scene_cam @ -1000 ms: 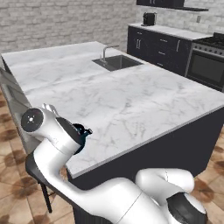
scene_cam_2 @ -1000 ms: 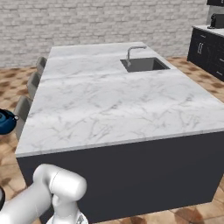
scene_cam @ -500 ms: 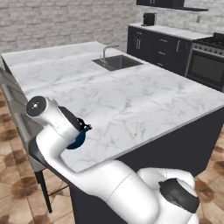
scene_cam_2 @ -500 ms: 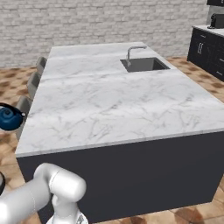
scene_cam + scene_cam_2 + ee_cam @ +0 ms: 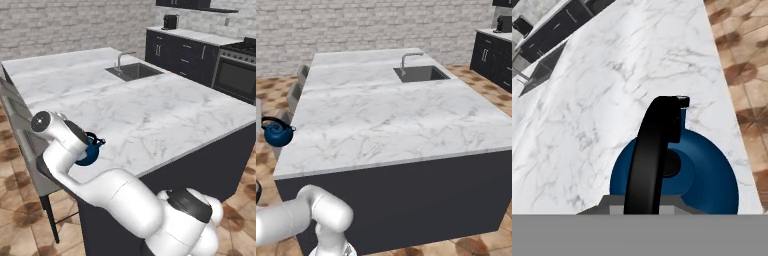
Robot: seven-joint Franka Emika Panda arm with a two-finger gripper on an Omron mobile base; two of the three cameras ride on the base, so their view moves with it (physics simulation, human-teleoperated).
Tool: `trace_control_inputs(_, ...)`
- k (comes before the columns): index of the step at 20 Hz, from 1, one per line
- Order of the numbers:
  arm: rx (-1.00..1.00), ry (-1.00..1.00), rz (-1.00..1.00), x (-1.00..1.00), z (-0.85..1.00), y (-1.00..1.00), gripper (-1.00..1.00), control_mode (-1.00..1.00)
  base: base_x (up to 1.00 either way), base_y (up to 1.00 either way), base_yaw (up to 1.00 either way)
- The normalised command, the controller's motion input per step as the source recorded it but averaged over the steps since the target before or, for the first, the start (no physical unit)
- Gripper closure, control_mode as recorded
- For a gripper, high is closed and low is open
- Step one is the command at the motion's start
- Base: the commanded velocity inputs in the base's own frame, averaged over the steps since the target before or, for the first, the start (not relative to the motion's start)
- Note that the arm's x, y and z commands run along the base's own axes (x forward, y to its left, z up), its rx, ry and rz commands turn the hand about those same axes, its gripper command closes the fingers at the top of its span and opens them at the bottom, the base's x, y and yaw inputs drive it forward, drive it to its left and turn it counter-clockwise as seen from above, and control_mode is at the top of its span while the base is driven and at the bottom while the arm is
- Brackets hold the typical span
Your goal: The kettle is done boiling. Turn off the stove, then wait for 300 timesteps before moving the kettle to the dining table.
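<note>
Your claw (image 5: 644, 210) is clenched on the kettle's black arched handle. Kettle (image 5: 88, 152) (image 5: 278, 134) (image 5: 677, 172): round, glossy dark blue, short spout, held in the air over the left edge of the marble table (image 5: 150, 115) (image 5: 386, 120) (image 5: 612, 75).

A kitchen: marble island (image 5: 150, 115) with sink (image 5: 134, 71), stove (image 5: 235, 70), brick wall (image 5: 356, 25).

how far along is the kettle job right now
Not done yet: the kettle is off the stove and carried to the dining table. In hand: the gripper holds it by its black handle, at the table's near corner edge. Left: lower it onto the marble and release.
</note>
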Motion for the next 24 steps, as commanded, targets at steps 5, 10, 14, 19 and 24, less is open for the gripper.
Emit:
trace_control_inputs(5,-0.01,0.01,-0.01,0.50,-0.06,0.00,1.00,-1.00,0.00,0.00,0.00)
trace_control_inputs(10,0.00,0.04,0.00,0.56,-0.10,0.00,1.00,-1.00,0.00,0.00,0.00)
trace_control_inputs(14,0.00,0.05,0.00,0.53,-0.14,0.00,1.00,-1.00,0.00,0.00,0.00)
trace_control_inputs(19,0.00,0.03,0.00,0.48,-0.18,0.00,1.00,-1.00,0.00,0.00,0.00)
trace_control_inputs(24,0.00,0.04,0.00,0.43,-0.19,0.00,1.00,-1.00,0.00,0.00,0.00)
